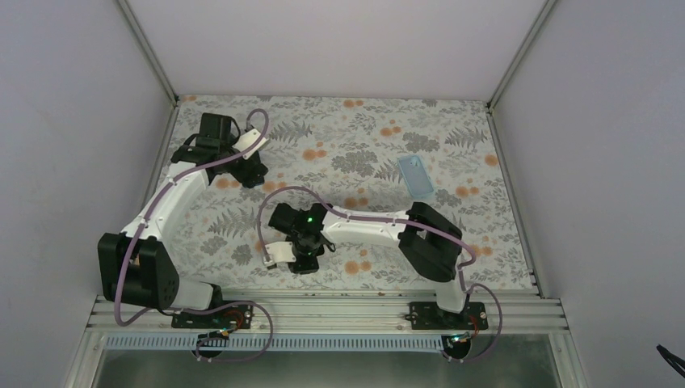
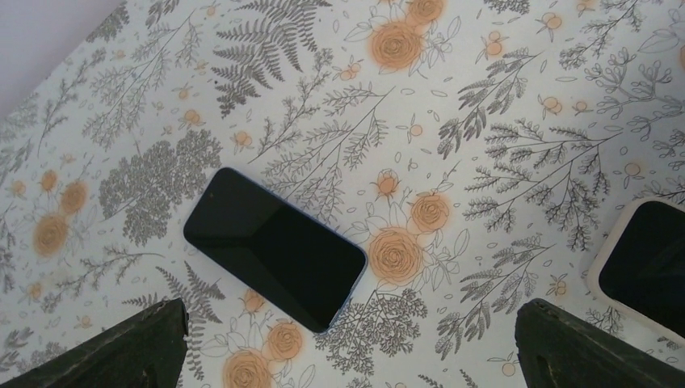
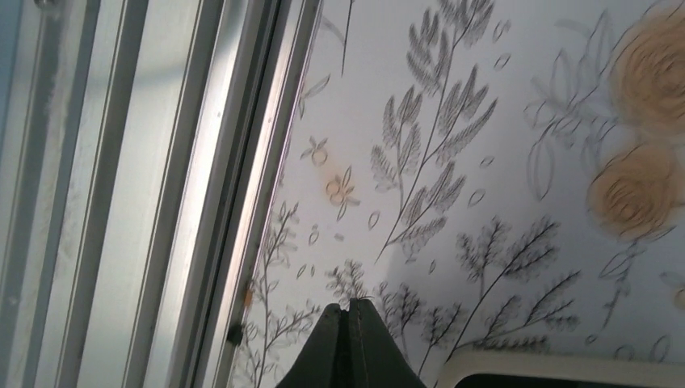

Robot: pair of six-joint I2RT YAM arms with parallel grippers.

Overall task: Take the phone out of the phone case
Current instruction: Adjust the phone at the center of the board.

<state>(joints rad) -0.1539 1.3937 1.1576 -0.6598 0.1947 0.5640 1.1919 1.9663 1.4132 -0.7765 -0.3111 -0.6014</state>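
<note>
Two dark fingers of the left gripper (image 2: 347, 327) stand wide apart at the lower corners of the left wrist view and hold nothing. I think they hang so in order to straddle the phone (image 2: 275, 246), which lies flat, screen up, on the flowered table (image 2: 485, 97) in the middle of that frame. At the right edge of it a dark object with a cream rim (image 2: 642, 259) lies apart; whether it is a cased phone I cannot tell. The right gripper (image 3: 351, 331) is pinched together on nothing, near the metal rail (image 3: 161, 162). A light blue phone case (image 1: 416, 175), seemingly empty, lies right of centre in the top view.
</note>
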